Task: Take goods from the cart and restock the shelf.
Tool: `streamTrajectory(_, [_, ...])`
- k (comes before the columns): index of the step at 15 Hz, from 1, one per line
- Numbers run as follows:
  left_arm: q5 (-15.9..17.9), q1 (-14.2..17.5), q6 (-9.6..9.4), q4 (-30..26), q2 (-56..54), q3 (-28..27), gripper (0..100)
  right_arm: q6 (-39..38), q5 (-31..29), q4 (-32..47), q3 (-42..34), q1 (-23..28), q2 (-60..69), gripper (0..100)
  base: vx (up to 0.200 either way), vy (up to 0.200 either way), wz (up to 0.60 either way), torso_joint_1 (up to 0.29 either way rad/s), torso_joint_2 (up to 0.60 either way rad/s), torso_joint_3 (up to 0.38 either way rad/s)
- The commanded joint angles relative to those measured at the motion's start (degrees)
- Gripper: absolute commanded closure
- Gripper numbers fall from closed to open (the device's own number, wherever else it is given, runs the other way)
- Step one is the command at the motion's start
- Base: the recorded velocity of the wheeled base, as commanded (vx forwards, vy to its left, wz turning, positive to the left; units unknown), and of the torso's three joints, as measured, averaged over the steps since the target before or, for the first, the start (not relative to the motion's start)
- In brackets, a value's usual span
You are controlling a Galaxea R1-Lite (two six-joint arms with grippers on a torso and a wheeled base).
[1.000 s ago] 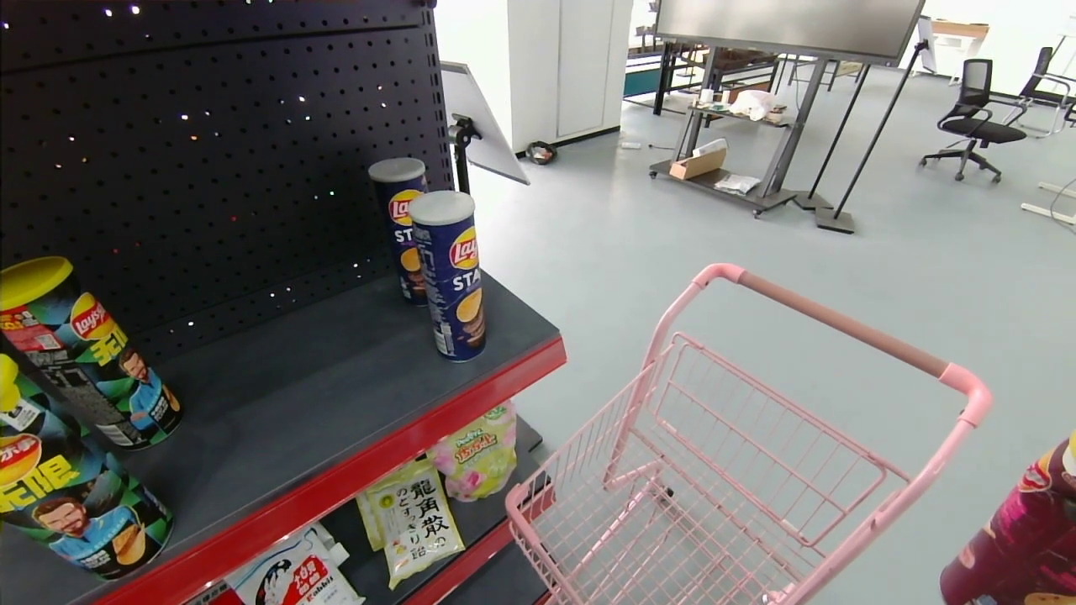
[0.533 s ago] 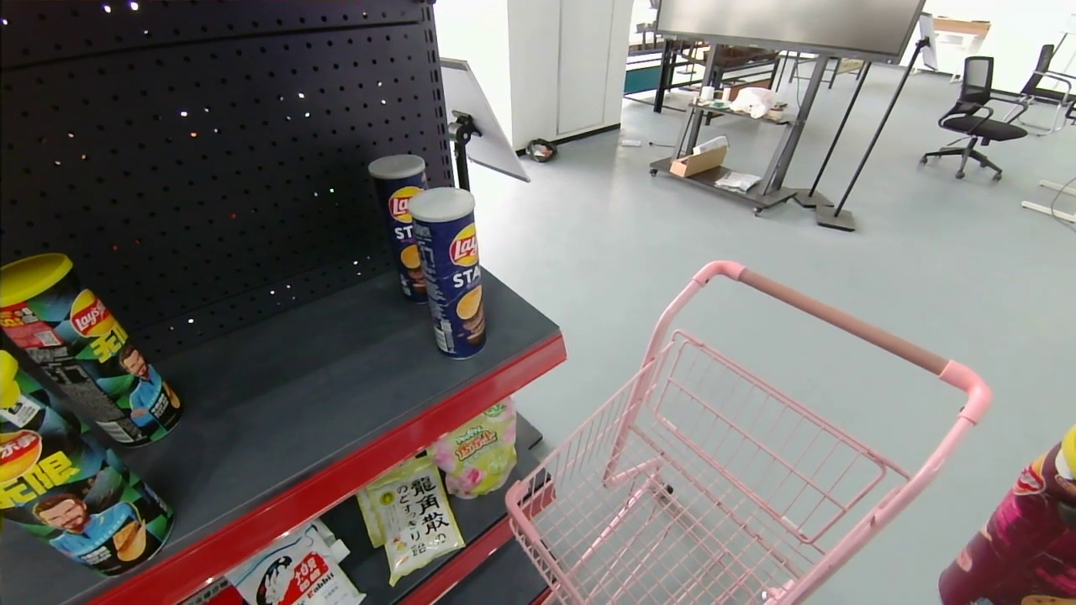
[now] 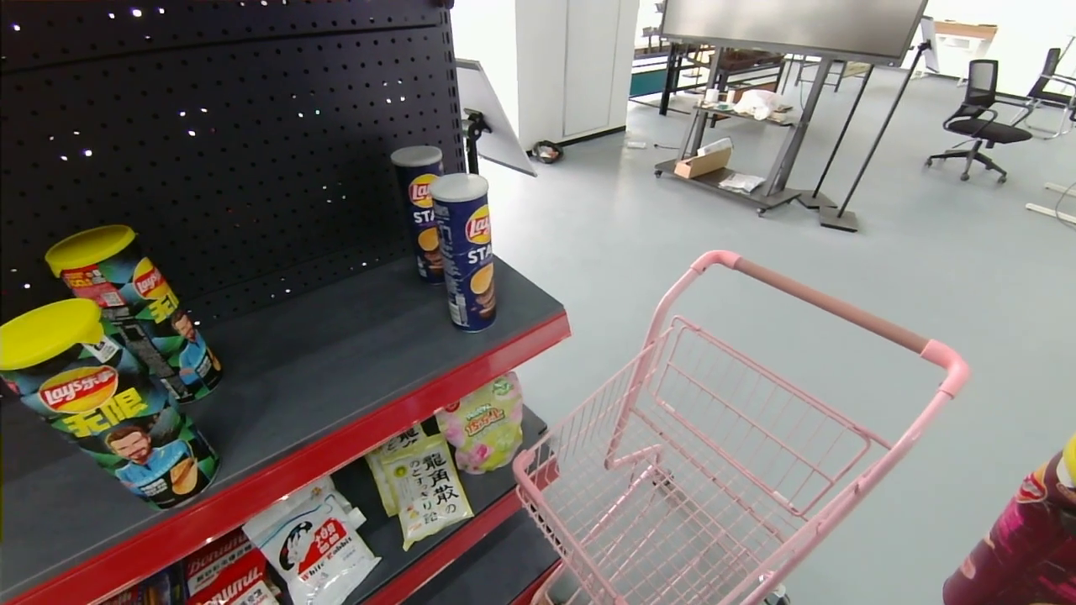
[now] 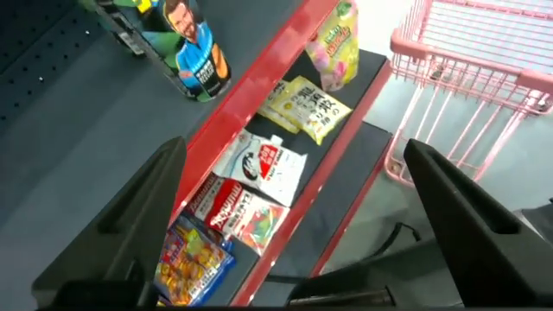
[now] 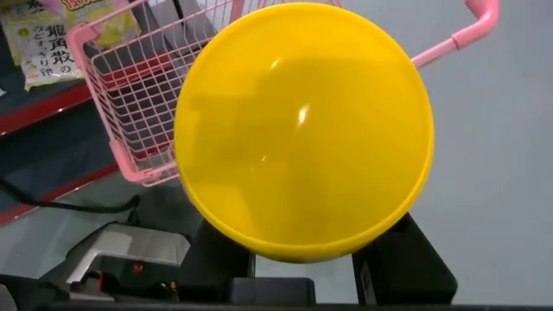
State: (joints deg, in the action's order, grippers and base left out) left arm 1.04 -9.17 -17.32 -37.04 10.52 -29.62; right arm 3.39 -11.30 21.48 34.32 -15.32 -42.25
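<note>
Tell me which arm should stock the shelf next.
Right. The right gripper is shut on a yellow-lidded can, ready to carry to the shelf. The left gripper is open and holds nothing, so it would probably first need to fetch goods.

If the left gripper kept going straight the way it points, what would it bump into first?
Probably the white snack bag on the lower shelf, dead ahead of the left gripper. Depth is unclear, so the upper shelf's red edge might come first.
</note>
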Motion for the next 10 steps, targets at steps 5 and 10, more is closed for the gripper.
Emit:
streamTrajectory(5, [0.0, 0.0, 0.01, 2.2, -0.1, 0.9, 0, 0.0, 0.1, -0.1, -0.7, -0.1, 0.6, 100, 0.0, 0.0, 0.6, 0.005, 0.0, 0.002])
streamTrajectory(10, [-0.2, 0.0, -0.26, 4.0, 0.6, 0.9, 0, 0.0, 0.1, -0.1, -0.8, -0.1, 1.6, 100, 0.0, 0.0, 0.6, 0.004, 0.0, 0.003])
